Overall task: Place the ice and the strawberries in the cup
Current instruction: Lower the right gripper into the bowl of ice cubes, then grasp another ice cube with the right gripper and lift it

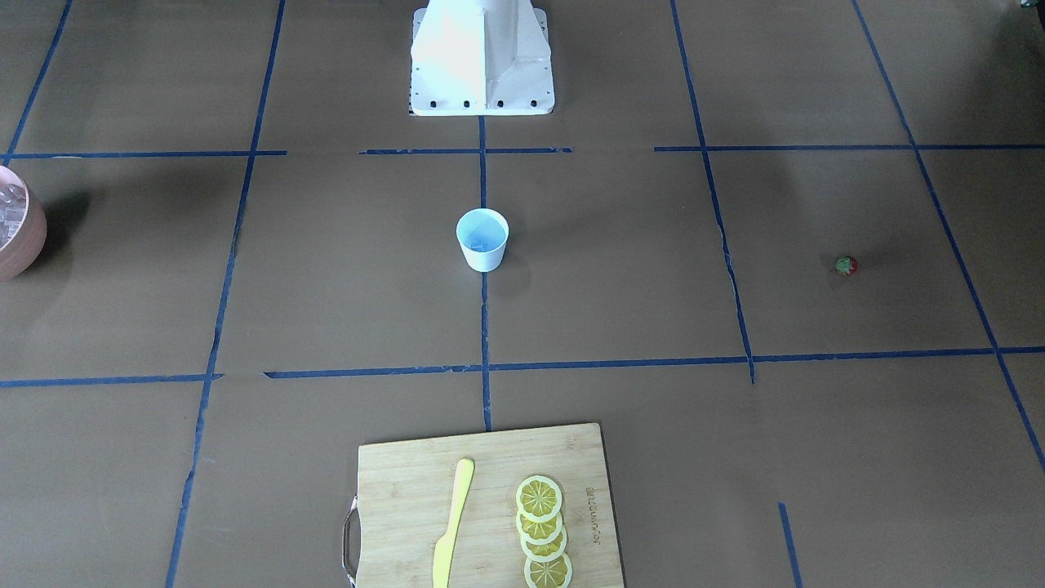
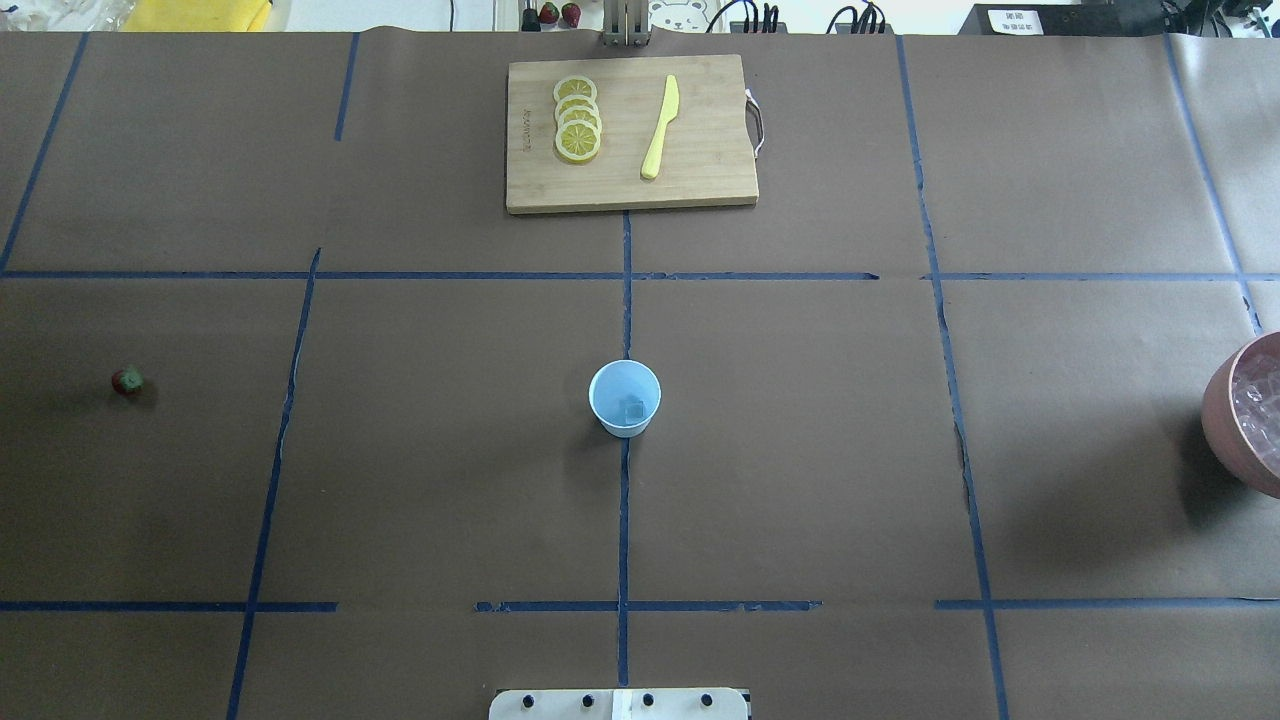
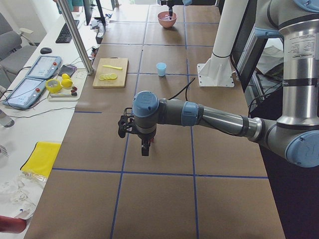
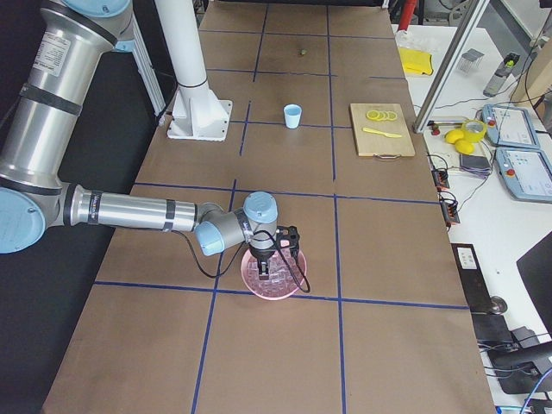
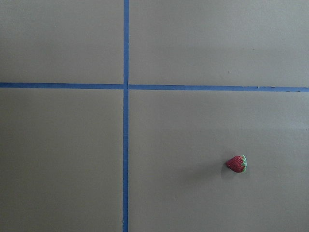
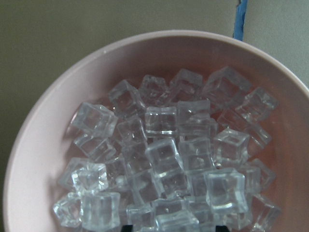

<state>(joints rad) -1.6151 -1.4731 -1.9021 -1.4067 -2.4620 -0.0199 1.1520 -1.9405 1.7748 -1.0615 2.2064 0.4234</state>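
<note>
The cup (image 2: 625,398) stands dead centre of the overhead frame, seemingly with one ice cube (image 2: 634,408) inside. The strawberry (image 2: 127,380) lies far left and the pink bowl (image 2: 1245,430) far right (one supply per arm, I'd say). The left gripper (image 3: 144,148) hangs by the berry and the right gripper (image 4: 263,259) over the bowl; the right one has its fingers apart, but whether the left one does, I can't tell.

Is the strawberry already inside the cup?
No, the strawberry lies on the brown table, far to the side of the cup.

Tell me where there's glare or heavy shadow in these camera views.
Front-facing view: the robot base is washed out by glare. Overhead view: the pink bowl throws a dark shadow beside it. Left wrist view: the strawberry is sharp, with a faint shadow.
</note>
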